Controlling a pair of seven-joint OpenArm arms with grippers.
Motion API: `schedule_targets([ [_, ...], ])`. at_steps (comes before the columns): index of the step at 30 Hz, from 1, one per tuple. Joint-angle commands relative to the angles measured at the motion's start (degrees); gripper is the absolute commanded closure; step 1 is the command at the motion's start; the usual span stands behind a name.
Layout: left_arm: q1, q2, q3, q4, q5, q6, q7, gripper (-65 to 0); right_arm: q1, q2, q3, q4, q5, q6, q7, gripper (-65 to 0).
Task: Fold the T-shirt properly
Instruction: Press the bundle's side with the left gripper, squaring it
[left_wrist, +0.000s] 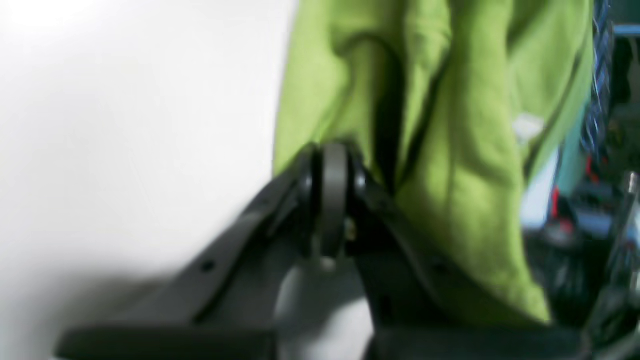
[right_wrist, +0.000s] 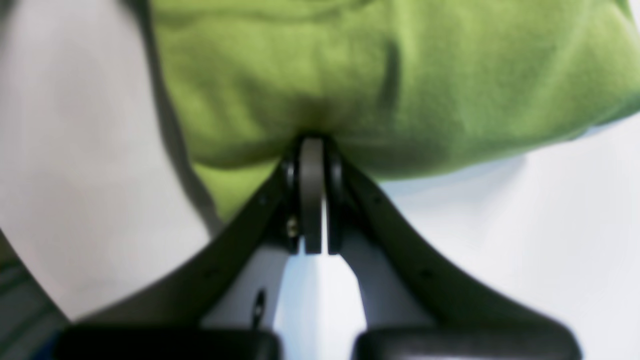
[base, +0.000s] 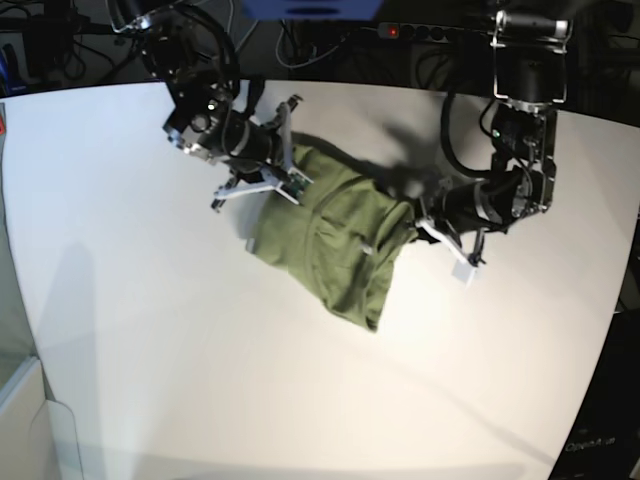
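White and matte, the broad table (base: 200, 380) fills the base view, its far edge giving way to dark clutter and cables. Near its middle the T-shirt (base: 335, 240) hangs stretched between two black arms, a soft olive-green cotton bundle, wrinkled and sagging to a rounded lower corner that rests on the tabletop. The right gripper (right_wrist: 314, 145) is clenched on a pinch of the fabric, its curved black fingers meeting at a grey pad where the cloth puckers into shallow folds. The left gripper (left_wrist: 332, 155) is likewise closed tight on the opposite edge, and deep vertical creases run down the cloth from its tips. A small white label (left_wrist: 527, 127) shows on the green fabric in the blurred left wrist view.
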Motion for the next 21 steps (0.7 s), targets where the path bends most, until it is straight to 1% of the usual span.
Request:
schedule_targets([
  [1, -1.6, -0.3, -0.1, -0.4, 1.4, 0.8, -0.7, -2.6, 0.0, -0.4, -0.1, 1.0, 0.5, 0.1, 0.9, 0.0],
  [6, -5.3, 1.5, -0.5, -3.5, 1.5, 0.6, -1.3, -2.6, -2.2, -2.8, -0.1, 1.1, 0.5, 0.1, 0.9, 0.0],
  [8, -6.4, 3.2, -0.5, -3.5, 1.4, 0.6, -2.6, -2.6, -2.7, -3.6, -1.2, 1.1, 0.5, 0.1, 0.9, 0.0],
  [14, -8.0, 7.7, 0.0, -3.8, 1.8, 0.6, -6.1, -2.6, -2.7, -4.3, -5.6, 1.1, 0.5, 0.0, 0.9, 0.0],
  [17, -8.2, 9.5, 0.0, -3.6, 1.8, 0.5, -6.8, -2.6, -2.9, -5.1, -6.1, 1.1, 0.5, 0.0, 0.9, 0.0],
  [21, -9.0, 10.2, -0.4, -3.1, 1.3, 0.7, -7.0, -2.6, -3.6, -4.9, -6.1, 1.1, 0.5, 0.0, 0.9, 0.0],
])
